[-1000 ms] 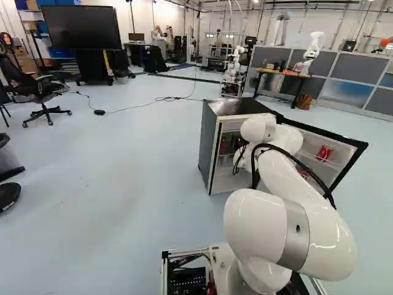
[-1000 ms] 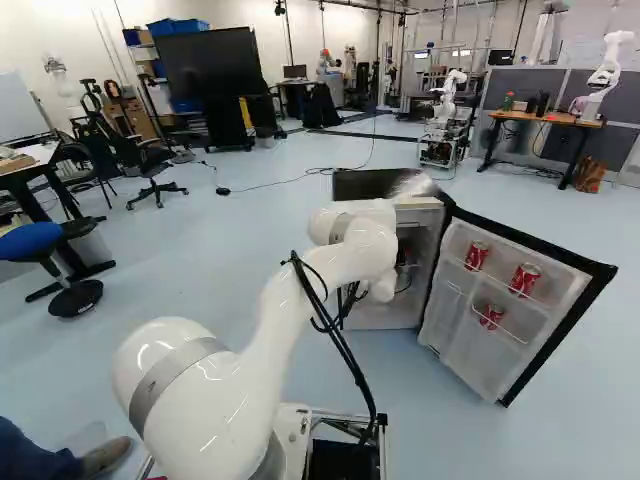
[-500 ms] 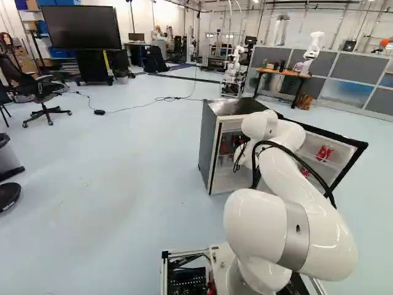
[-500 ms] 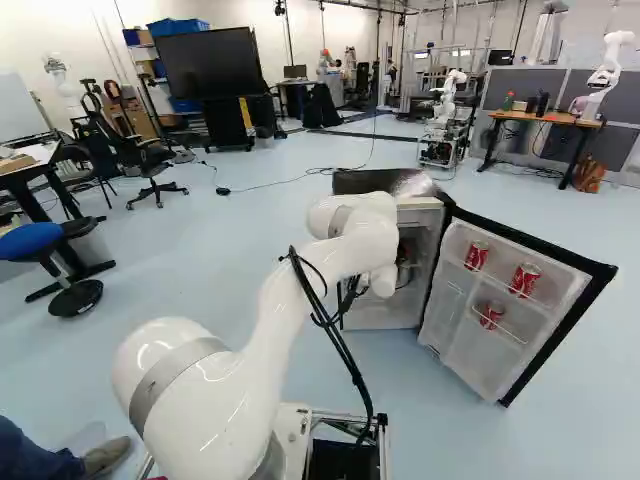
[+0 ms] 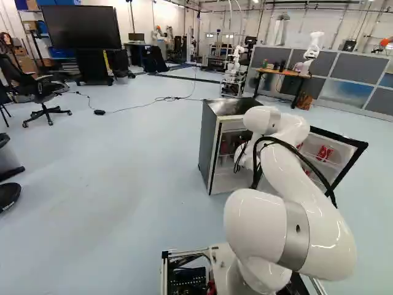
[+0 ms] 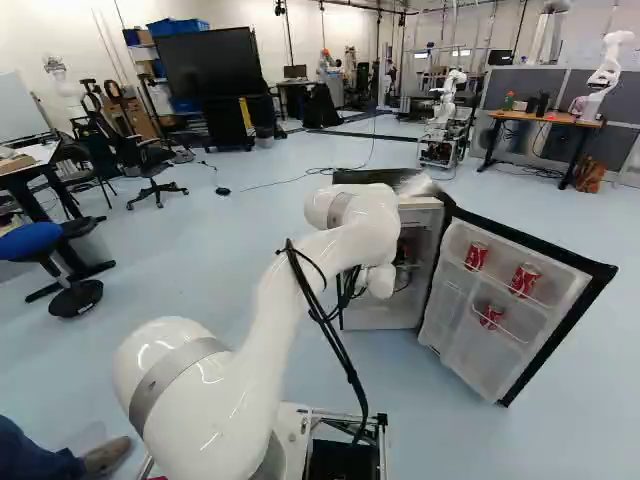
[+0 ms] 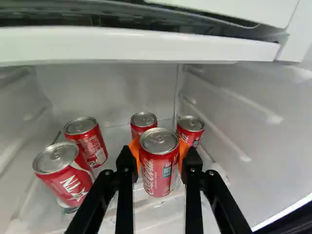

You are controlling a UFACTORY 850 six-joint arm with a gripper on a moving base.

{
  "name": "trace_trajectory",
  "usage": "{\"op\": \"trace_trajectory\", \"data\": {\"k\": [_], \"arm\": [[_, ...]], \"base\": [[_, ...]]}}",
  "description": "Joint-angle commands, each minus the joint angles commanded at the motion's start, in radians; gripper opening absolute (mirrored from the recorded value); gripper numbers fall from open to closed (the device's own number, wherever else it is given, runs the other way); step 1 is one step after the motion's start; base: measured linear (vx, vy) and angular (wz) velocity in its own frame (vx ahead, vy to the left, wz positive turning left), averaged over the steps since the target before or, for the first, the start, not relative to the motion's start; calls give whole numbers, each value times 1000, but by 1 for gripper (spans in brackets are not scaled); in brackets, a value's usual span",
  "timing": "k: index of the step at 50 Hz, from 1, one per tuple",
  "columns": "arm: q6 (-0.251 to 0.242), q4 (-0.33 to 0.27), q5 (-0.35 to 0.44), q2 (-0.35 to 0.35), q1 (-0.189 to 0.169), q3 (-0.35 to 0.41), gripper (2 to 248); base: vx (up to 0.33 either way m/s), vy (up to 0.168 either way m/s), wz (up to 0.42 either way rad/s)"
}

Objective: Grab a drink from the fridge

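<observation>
Wrist view: tool [image 7: 159,153] pinching red can [image 7: 157,173]; lid [image 7: 159,140] up, long axis seemingly vertical.

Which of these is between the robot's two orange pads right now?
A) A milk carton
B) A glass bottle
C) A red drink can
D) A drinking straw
C: in the wrist view, the gripper has a red drink can between its orange pads, one against each side.
</observation>
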Motion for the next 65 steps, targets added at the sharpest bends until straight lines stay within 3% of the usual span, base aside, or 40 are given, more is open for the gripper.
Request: {"op": "trace_trajectory", "data": {"k": [21,65], "arm": [[0,0,0,153,-5,218,96],[0,0,0,328,-19,529,96]], "base": [[0,0,0],[0,0,0]]}}
